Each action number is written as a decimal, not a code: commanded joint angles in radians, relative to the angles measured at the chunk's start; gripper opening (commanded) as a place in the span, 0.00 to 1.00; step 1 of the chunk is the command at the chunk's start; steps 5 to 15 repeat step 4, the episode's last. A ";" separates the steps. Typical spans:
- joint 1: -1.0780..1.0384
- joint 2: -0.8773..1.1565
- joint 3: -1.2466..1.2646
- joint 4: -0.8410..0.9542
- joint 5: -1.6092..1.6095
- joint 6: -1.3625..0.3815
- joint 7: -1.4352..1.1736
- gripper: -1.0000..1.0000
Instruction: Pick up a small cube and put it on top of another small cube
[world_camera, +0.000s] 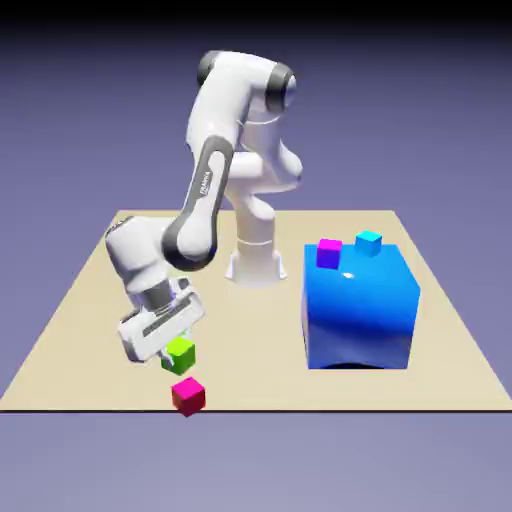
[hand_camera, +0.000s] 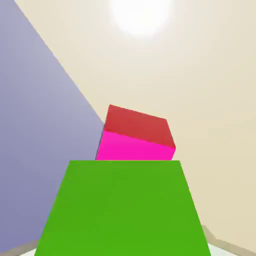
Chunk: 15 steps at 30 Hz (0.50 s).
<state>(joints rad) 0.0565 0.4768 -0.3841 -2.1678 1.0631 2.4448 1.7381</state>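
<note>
Nearby — fingers (world_camera: 178, 345) clamped on green cube (world_camera: 179, 356) — pink cube (world_camera: 188, 397); blue block (world_camera: 358, 310) well apart.

Place: a simulated robot workspace, rendered rather than real
Backdrop: plain blue-violet all around my table (world_camera: 80, 300)
Tabletop: flat tan, where my white arm's base (world_camera: 256, 268) stands
Props: plain bright cubes and one big glossy blue block (world_camera: 357, 310)

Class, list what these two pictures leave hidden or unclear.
- Hand view: the bright green cube hides part of the hot-pink cube.
- Hand view: the green cube's near end is cut off by the bottom edge.
- Exterior view: the white gripper's fingertips are too small to make out their grip.
- Exterior view: the glossy blue block hides its own far side.
</note>
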 joint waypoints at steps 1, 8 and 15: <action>-0.003 0.015 0.008 0.005 0.014 0.006 -0.009 0.00; 0.004 -0.021 -0.012 -0.007 -0.023 -0.010 0.016 1.00; 0.004 -0.021 -0.012 -0.007 -0.023 -0.010 0.016 1.00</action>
